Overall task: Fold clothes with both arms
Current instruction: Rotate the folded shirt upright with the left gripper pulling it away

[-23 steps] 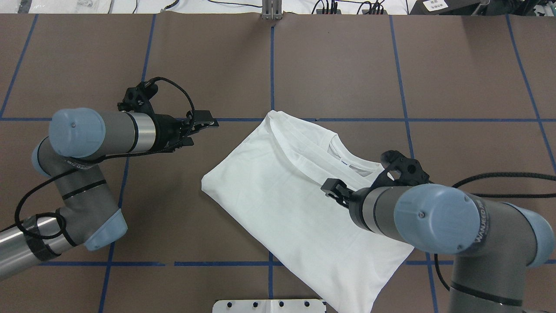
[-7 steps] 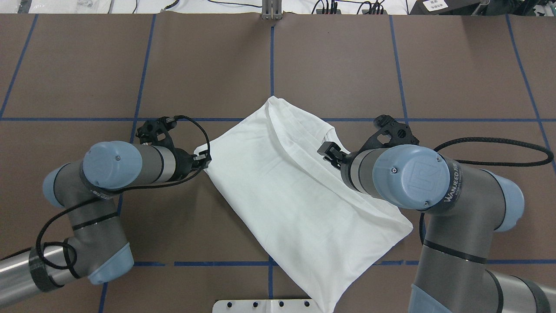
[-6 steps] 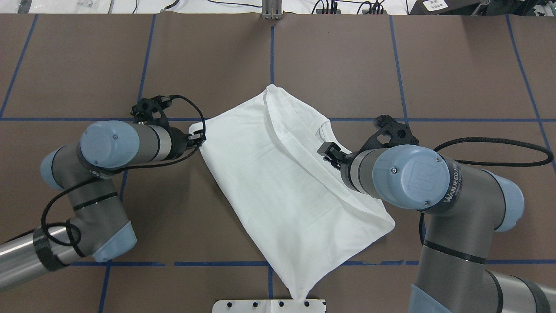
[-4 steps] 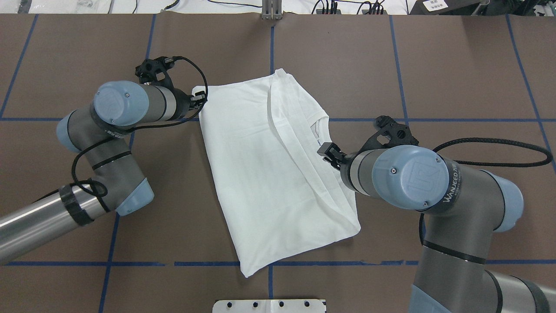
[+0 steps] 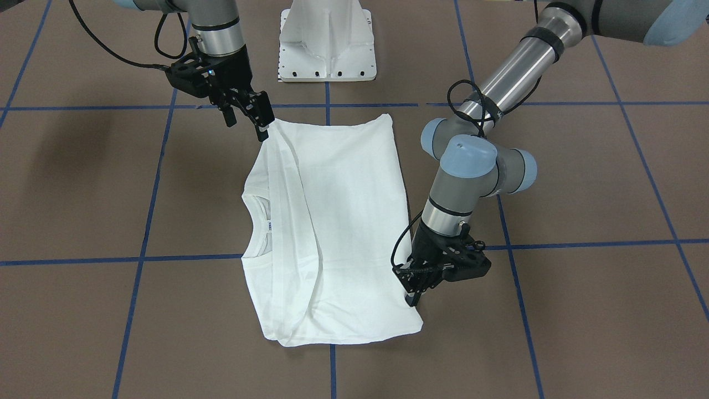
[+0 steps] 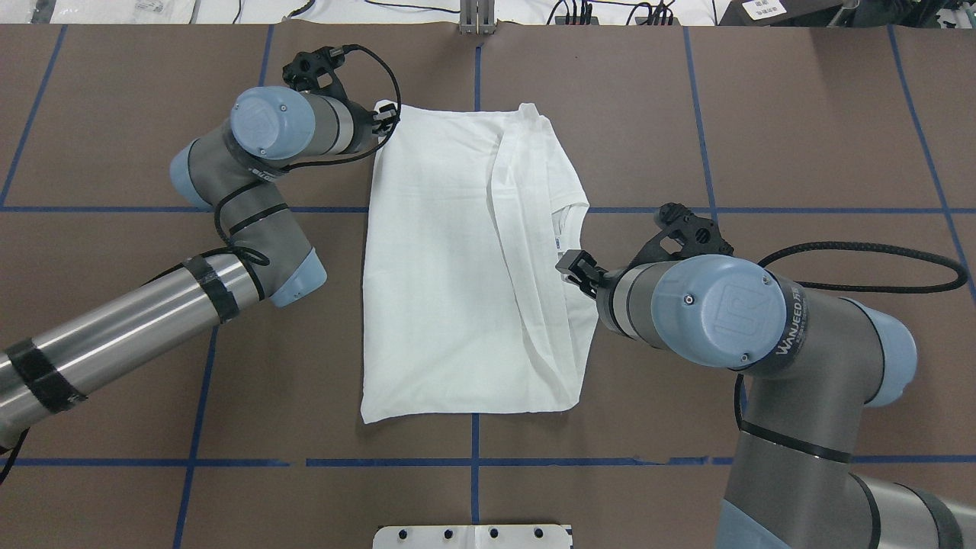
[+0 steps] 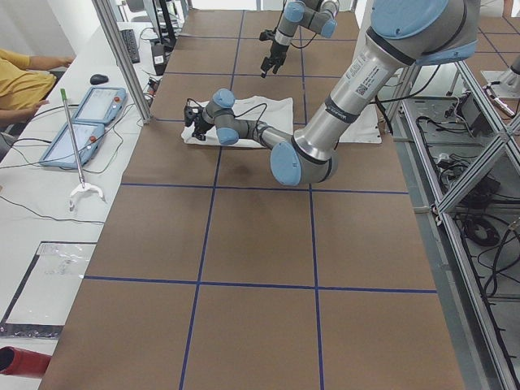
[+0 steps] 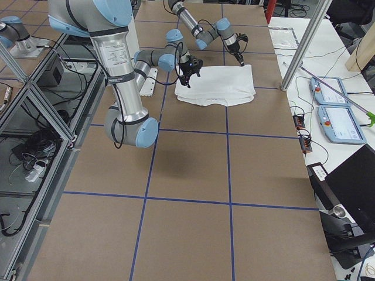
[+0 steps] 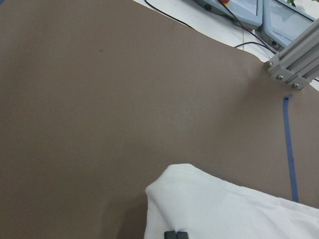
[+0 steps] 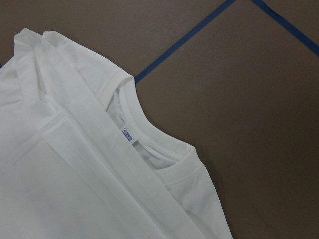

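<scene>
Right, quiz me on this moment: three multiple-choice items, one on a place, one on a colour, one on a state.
1. Where on the white cotton shirt is the black two-finger left gripper?
A the collar; B a corner far from the robot; C the edge nearest the robot.
2. What colour are the tape lines on the brown table?
A yellow; B red; C blue.
3. How is the shirt?
A folded, lying on the table; B bunched into a ball; C hanging clear of the table.

B, the overhead view shows it at the far left corner; C, a blue grid crosses the table; A, it lies as a long rectangle.
</scene>
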`<state>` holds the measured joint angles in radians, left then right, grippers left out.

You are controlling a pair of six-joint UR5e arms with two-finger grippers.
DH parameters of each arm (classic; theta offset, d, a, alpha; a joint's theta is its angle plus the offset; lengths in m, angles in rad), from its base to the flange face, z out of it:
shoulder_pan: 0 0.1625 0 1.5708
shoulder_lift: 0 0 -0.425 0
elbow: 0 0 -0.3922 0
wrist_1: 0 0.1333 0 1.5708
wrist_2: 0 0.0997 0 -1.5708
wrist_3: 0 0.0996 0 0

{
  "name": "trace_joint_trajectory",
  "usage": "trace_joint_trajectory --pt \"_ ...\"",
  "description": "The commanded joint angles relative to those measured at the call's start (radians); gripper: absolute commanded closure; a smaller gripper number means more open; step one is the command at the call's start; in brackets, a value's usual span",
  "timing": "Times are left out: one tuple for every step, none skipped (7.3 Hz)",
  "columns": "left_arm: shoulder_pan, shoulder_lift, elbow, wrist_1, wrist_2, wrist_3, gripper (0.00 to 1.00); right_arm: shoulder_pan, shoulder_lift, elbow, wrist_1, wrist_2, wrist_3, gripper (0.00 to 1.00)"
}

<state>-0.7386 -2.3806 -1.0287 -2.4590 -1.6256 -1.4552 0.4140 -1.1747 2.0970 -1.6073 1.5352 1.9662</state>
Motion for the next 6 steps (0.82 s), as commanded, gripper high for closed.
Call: trace_joint_trajectory --pt "-0.012 -0.038 0.050 -0.020 -0.002 0.001 0.62 -0.001 0.019 -0.021 0.001 -0.006 -0.007 0.00" --pt "-0.019 -0.034 0.029 -0.018 -0.003 0.006 0.49 -0.003 0.035 -0.055 0.003 -0.041 -0.016 0.00" --pt "-0.021 0.001 -0.031 -0.011 -0.010 0.010 0.49 -0.003 0.062 -0.118 0.036 -0.062 -0.026 0.00" --pt "-0.027 0.056 -0.113 -0.002 -0.051 0.015 0.50 -0.001 0.085 -0.187 0.105 -0.066 -0.135 0.00" --pt "-0.053 0.125 -0.198 -0.003 -0.103 0.036 0.51 0.014 0.090 -0.219 0.119 -0.066 -0.268 0.00" --pt "-0.073 0.218 -0.318 -0.003 -0.143 0.071 0.51 0.046 0.124 -0.257 0.116 -0.063 -0.374 0.00"
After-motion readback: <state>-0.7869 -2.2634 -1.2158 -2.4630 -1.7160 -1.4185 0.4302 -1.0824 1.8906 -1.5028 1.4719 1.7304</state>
